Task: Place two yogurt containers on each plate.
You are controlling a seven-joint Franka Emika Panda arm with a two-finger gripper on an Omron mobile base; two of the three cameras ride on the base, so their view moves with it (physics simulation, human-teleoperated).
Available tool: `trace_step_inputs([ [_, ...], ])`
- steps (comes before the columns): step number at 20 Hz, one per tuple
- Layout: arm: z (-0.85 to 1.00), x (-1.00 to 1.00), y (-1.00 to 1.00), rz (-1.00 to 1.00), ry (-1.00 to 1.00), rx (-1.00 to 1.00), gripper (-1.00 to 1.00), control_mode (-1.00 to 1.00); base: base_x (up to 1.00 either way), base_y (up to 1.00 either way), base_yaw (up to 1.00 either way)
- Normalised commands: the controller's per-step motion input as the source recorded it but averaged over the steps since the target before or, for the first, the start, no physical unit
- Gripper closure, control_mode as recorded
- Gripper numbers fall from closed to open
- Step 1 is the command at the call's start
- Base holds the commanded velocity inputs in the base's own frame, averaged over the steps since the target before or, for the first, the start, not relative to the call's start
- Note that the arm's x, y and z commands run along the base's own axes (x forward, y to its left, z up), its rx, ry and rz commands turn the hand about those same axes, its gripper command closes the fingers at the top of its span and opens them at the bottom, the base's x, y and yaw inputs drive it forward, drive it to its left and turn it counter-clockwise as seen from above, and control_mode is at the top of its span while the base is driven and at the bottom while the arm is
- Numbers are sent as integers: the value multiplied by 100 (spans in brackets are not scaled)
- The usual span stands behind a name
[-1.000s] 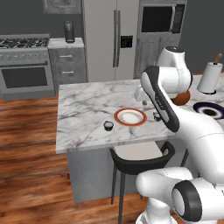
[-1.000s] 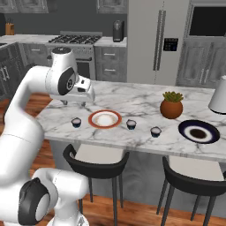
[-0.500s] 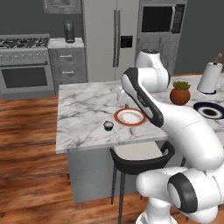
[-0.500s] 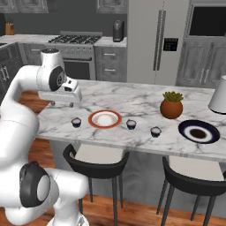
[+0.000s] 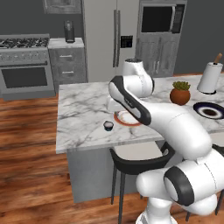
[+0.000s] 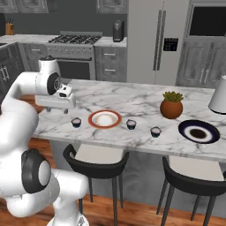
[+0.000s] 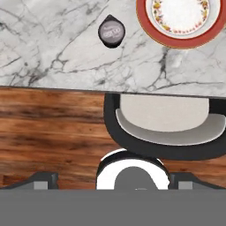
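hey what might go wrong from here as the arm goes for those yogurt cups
The leftmost yogurt cup sits near the counter's front edge, so a clumsy approach might knock it toward the stool and floor. Two more cups lie between the orange-rimmed plate and dark-rimmed plate, near the potted plant, which a wide swing might clip.

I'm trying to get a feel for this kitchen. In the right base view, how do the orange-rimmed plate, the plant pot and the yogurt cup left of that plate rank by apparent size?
1. Orange-rimmed plate, widest.
2. Plant pot, narrower but taller.
3. Yogurt cup, clearly smallest.
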Motion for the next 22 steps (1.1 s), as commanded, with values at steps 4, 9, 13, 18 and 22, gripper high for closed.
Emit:
trace_step_inputs([
  [4, -42, 0, 0, 0, 2, 0, -100, -100, 0, 0, 0],
  [9, -35, 12, 0, 0, 0, 0, -100, -100, 0, 0, 0],
  [13, -30, 30, 0, 0, 0, 0, -100, -100, 0, 0, 0],
  [18, -24, 40, 0, 0, 0, 0, -100, -100, 0, 0, 0],
  [22, -20, 41, 0, 0, 1, 0, -100, -100, 0, 0, 0],
])
